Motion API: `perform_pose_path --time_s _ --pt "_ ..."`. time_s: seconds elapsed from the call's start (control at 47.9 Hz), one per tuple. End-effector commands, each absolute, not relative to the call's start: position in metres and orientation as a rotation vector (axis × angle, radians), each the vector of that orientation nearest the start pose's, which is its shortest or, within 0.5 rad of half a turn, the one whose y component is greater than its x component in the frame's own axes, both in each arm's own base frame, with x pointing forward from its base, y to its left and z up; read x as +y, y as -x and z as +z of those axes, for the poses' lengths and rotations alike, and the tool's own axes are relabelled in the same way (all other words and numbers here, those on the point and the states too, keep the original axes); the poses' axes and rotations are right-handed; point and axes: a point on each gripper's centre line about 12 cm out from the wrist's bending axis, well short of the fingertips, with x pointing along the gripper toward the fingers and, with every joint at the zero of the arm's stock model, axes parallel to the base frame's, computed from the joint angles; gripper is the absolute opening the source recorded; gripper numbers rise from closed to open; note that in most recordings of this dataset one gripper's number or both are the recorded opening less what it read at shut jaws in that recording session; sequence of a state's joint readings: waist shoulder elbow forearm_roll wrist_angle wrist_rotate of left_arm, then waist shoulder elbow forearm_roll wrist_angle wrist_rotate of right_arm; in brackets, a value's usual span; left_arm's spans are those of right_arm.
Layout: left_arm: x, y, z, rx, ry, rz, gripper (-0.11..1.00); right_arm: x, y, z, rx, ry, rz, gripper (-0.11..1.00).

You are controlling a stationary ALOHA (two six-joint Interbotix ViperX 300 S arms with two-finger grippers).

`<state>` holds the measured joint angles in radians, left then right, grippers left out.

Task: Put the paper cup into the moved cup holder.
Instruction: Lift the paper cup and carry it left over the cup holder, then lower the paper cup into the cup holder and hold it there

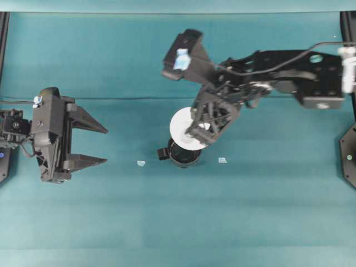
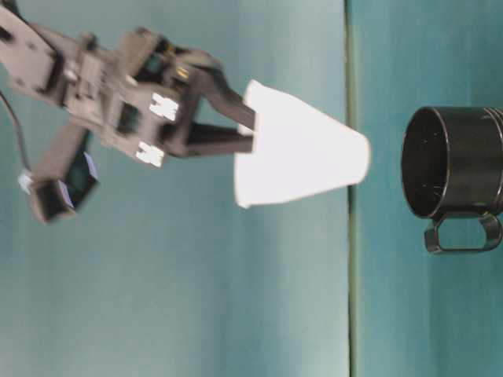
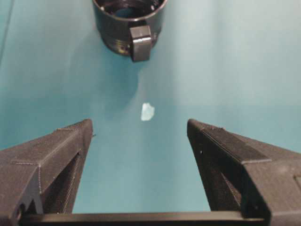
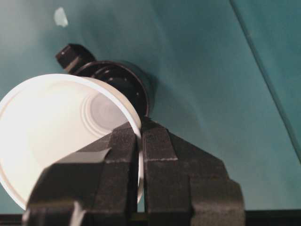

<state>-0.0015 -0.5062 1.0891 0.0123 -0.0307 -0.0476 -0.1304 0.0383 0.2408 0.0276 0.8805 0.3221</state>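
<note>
R gripper (image 4: pixel 139 141) pinches paper cup (image 2: pixel 302 145) by rim wall, base leading, so I can drop it into cup holder (image 2: pixel 452 165) just below; not yet in. L gripper (image 1: pixel 89 144) wide open, idle, well clear

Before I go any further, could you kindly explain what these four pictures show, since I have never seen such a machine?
These are two robot arms at a teal table. One picture looks down from above, one is taken at table level and appears turned sideways, and two come from cameras on the wrists. The right end effector is shut on the rim of a white paper cup, carried above a black cup holder with a small handle. The left end effector waits open and empty. Two small pale scraps lie nearby.
</note>
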Motion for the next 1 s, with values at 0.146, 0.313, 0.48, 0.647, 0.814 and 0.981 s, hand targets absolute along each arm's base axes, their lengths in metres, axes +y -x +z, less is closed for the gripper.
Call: perform_pose_path --time_s 0.146,0.313,0.48,0.647,0.814,0.981 --pt "0.000 -0.259 0.195 0.535 0.036 0.008 0.83 -0.039 -0.414 0.216 1.171 -0.373 -0.273 0.02" --pt "0.000 -0.260 0.195 0.537 0.036 0.009 0.83 -0.038 -0.417 0.206 1.178 -0.368 -0.273 0.02" --pt "0.000 -0.260 0.195 0.537 0.036 0.009 0.83 -0.041 -0.418 0.197 1.182 -0.362 -0.275 0.02" --pt "0.000 -0.260 0.196 0.535 0.036 0.008 0.83 -0.041 -0.420 0.191 1.187 -0.361 -0.277 0.02" --pt "0.000 -0.260 0.196 0.535 0.034 0.007 0.83 -0.040 -0.422 0.186 1.192 -0.361 -0.274 0.02" --pt "0.000 -0.260 0.196 0.535 0.035 0.009 0.83 -0.039 -0.423 0.186 1.185 -0.355 -0.268 0.02"
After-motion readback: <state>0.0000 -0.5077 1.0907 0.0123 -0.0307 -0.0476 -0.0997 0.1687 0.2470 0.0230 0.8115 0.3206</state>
